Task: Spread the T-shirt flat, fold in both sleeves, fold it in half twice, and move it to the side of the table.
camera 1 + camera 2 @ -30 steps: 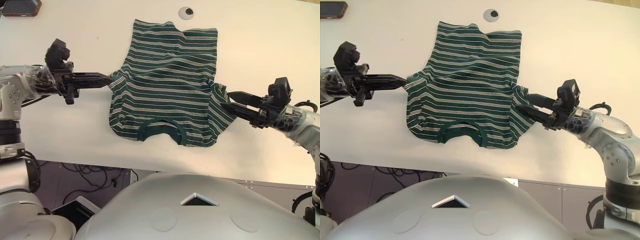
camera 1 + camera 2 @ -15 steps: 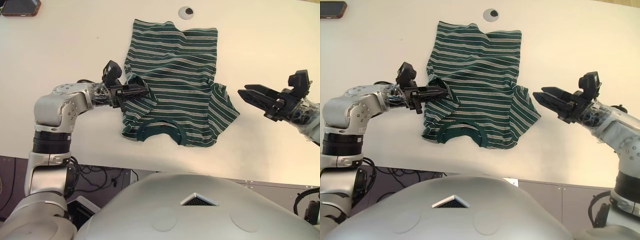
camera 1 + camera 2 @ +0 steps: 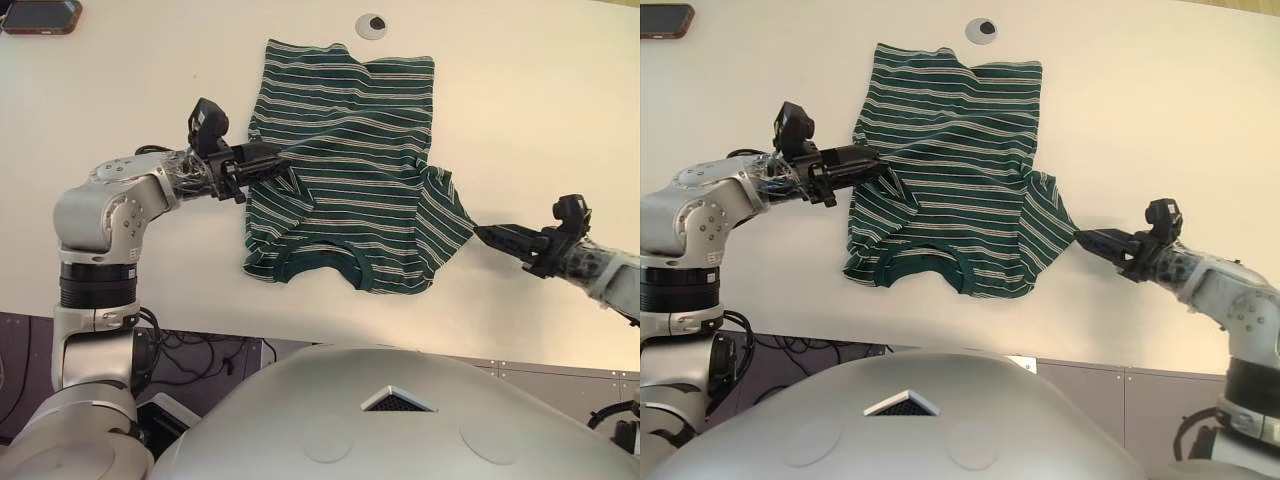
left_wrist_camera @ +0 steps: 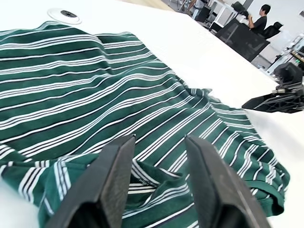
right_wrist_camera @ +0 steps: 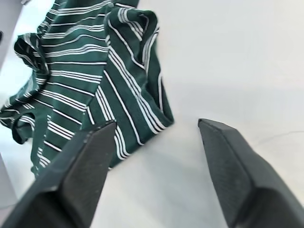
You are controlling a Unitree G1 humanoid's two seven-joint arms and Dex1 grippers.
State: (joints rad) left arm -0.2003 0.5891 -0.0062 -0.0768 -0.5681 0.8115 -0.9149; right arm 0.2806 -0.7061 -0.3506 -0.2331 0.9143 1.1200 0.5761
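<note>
Drawn back a little toward the far edge since half a second ago: the left gripper [image 3: 278, 160], off the middle of the folded-in sleeve. Dropped lower and brought in close to the other sleeve: the right gripper [image 3: 484, 233].

From the head: green striped T-shirt [image 3: 345, 180] lying mid-counter [image 3: 130, 70], collar toward the robot, left sleeve folded over the body, right sleeve sticking out sideways. Left gripper over the edge of the fold; right gripper low over the counter, just beside the tip of the right sleeve.

From the left wrist: fingers [image 4: 116, 171] parted, straddling a ridge of striped cloth, clamping nothing.

From the right wrist: fingers [image 5: 90, 156] spread wide, holding nothing, sleeve hem just ahead of the gap, bare counter beneath.
</note>
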